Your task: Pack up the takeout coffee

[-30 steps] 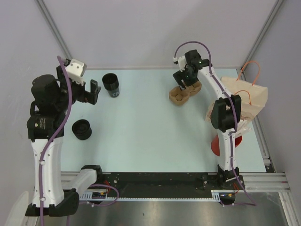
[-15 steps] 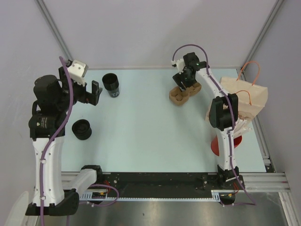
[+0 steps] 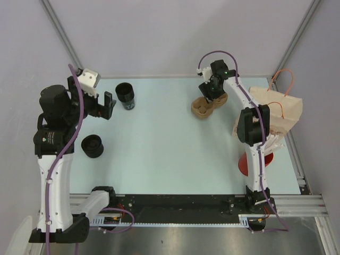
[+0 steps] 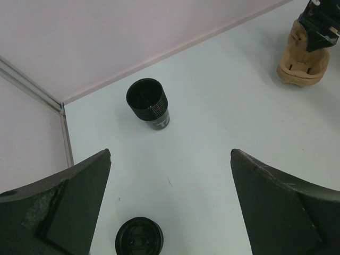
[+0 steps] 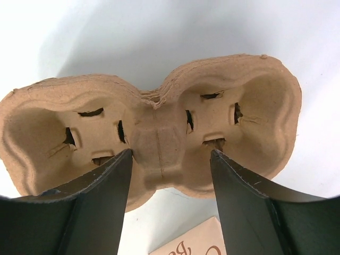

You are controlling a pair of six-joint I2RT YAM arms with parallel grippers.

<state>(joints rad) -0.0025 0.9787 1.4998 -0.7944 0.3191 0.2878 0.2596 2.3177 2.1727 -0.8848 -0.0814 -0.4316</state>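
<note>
This is a robotics lab test cell, not a café or kitchen: a pale blue table (image 3: pixel 170 154) stands boxed in by plain grey-white walls (image 3: pixel 175 37) that meet at aluminium corner posts (image 3: pixel 57 29). The left arm (image 3: pixel 53 175) and right arm (image 3: pixel 256 159) are bolted to a black rail (image 3: pixel 175 203) on slotted aluminium framing at the near edge, with purple cables (image 3: pixel 79 109) looped along them. The paper bag (image 3: pixel 281 114), cardboard cup carrier (image 3: pixel 201 109) and black cup (image 3: pixel 126 95) sit on the table like set-out props
</note>
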